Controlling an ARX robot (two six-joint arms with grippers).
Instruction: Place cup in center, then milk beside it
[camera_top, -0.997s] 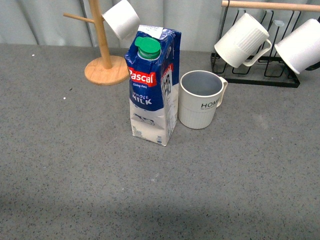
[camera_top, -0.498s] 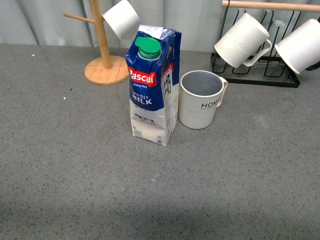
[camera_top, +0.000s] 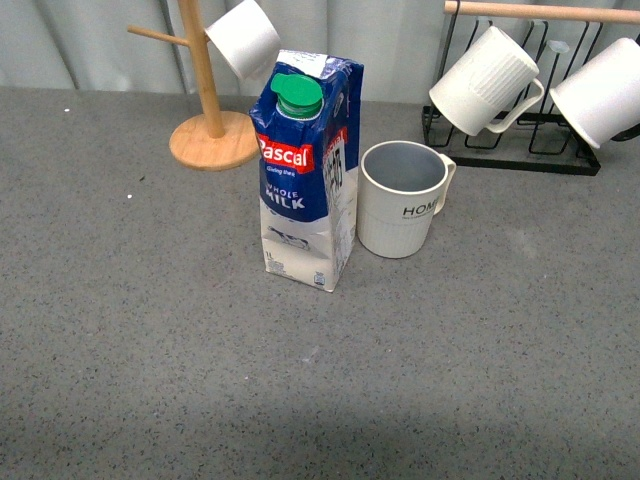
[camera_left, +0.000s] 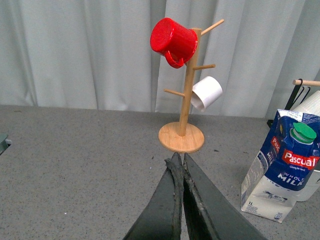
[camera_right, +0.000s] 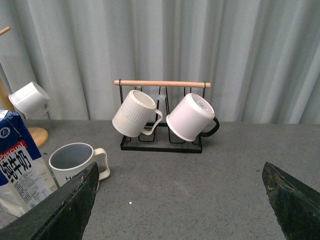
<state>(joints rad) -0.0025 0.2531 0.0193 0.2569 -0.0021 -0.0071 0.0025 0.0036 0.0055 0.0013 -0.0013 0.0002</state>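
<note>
While the milk (camera_top: 305, 170) stands upright near the middle of the grey bench (camera_top: 150, 330), the cup (camera_top: 400, 198) sits just beside it on its right, upright, handle turned away from the carton. Neither arm shows in the front view; the left gripper (camera_left: 179, 165) has its jaws pressed together and holds nothing, with the wooden mug tree (camera_left: 185, 90) beyond it. The right gripper (camera_right: 180, 200) is spread wide and empty, facing the black rack (camera_right: 161, 117) of hanging mugs.
</note>
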